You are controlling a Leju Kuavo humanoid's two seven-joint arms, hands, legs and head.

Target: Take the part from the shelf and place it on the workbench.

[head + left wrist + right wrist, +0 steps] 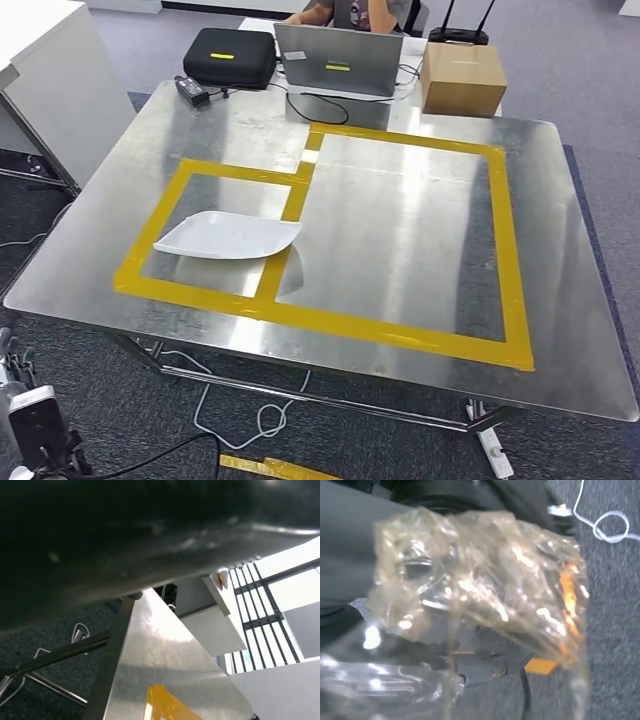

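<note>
Across the right wrist view a crumpled clear plastic bag [478,585] lies blurred, hiding the part and right fingers; their state is unreadable. Left-centre on the worktop [423,230], a white tray [226,236] lies lengthwise.

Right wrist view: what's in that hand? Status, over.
Right hand holds clear bag, likely the part. Left hand blurred, state unclear. Workbench ahead, bag not yet on it. White tray on its yellow tape.

A steel tabletop [377,230] marked with yellow tape [332,322] stands on grey carpet [596,70] (white cables [260,415] trail underneath). Behind it sit a laptop [337,60], a black case [230,57] and a cardboard box [462,78]. Bright barred windows [260,600] show beyond the tabletop's edge.
</note>
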